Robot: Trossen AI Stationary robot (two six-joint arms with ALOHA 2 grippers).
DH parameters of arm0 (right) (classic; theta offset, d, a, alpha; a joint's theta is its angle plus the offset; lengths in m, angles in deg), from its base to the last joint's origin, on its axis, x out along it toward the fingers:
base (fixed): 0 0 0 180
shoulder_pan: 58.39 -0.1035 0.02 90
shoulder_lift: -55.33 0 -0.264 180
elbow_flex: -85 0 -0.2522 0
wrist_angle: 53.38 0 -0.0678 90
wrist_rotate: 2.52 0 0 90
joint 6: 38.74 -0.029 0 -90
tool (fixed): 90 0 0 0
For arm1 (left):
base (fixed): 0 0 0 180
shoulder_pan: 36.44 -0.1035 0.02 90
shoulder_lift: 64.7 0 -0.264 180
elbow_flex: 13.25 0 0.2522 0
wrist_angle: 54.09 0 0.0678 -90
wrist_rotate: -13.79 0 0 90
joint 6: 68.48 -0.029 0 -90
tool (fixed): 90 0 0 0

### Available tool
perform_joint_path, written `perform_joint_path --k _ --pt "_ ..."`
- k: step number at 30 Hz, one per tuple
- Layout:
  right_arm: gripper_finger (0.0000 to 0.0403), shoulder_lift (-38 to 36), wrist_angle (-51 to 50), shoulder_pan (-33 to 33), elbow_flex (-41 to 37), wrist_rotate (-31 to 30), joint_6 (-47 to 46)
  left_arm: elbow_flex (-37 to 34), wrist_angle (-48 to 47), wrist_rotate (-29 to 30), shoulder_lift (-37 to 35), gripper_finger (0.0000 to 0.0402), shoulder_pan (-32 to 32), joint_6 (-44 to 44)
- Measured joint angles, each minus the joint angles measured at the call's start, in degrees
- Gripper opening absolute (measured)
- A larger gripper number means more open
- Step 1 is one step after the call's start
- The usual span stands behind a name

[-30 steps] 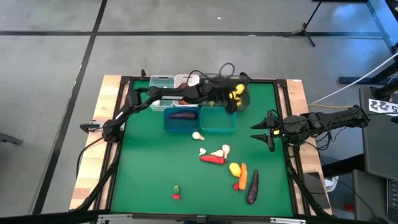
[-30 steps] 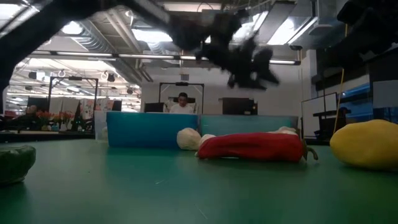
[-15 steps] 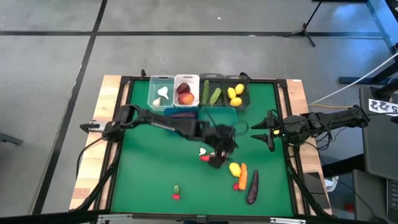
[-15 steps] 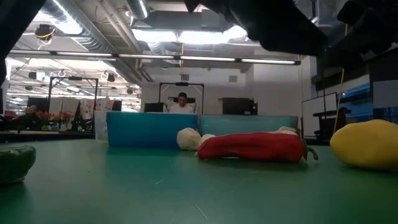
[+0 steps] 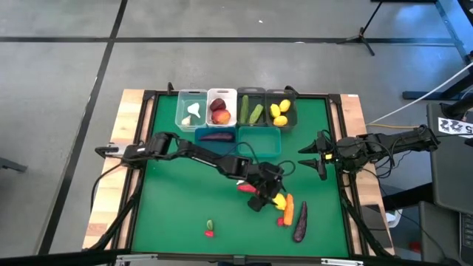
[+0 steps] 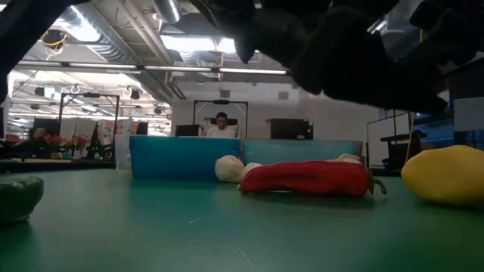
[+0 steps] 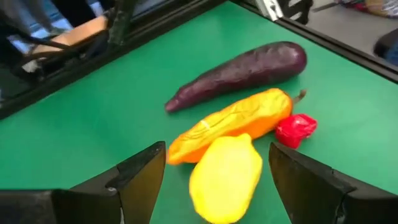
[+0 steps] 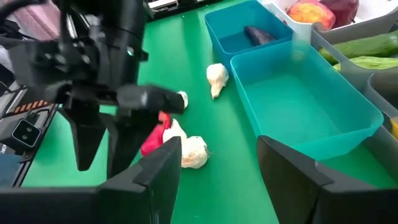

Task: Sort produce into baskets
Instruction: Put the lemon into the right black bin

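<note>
Left pincer (image 5: 267, 198) spread wide over a lemon (image 5: 278, 200) on the green desk (image 5: 177, 214); right pincer (image 5: 310, 157) open and idle at the desk's 3 o'clock edge.

Largest first: the desk carries six bins at 12 o'clock: clear (image 5: 191, 111) with garlic, white (image 5: 220, 108) with peaches, two grey, one (image 5: 251, 110) with cucumbers and one (image 5: 281, 111) with lemons, then blue (image 5: 216, 137) with an eggplant and teal (image 5: 259, 140) just beside it. Loose produce lies toward 5 o'clock: an eggplant (image 7: 239, 73), a carrot (image 7: 233, 121) touching the lemon, a red pepper (image 6: 306, 178), garlic (image 8: 216, 78) nearer the bins, and a small red piece (image 7: 296, 129) by the carrot. In the left wrist view the lemon sits between the two fingers (image 7: 140, 180), not gripped.
</note>
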Motion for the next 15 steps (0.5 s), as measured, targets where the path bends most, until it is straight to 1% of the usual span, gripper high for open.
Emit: perform_joint_path --k 7,15 --pt "0.0209 0.0 -0.1 0.0 0.0 0.0 0.0 0.0 1.4 -3.7 1.9 0.028 -1.4 0.6" --pt "0.0209 0.0 -0.1 0.0 0.0 -0.5 0.0 0.0 2.9 -5.0 5.0 0.028 -1.8 3.7"
